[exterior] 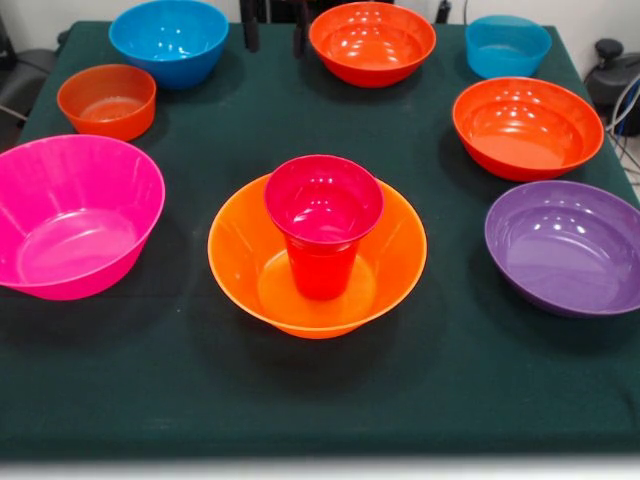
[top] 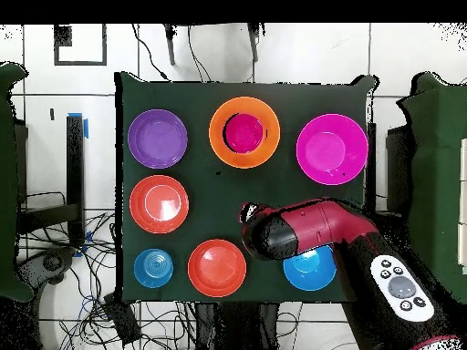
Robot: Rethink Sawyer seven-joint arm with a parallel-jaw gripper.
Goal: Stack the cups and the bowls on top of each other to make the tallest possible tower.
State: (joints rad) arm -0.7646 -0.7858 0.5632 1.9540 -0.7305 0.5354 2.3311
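Pincer hidden under the arm head (top: 274, 232) in the overhead view but its fingertips show at the top edge of the front view; they are apart. Arm hung over the counter (top: 233, 196), at about 5 o'clock from the tower (top: 243, 133). Tower: yellow-orange bowl (exterior: 240, 262) as base, orange-red cup (exterior: 320, 270) upright in it, nothing seated on the cup's rim. Pink bowl (exterior: 70, 215), purple bowl (exterior: 565, 245) and others sat apart. Judgement: next piece needs a centred, level, gentle placement, since the cup looks tippy.

Dark green table (exterior: 120, 400), white tiled floor (top: 301, 55)
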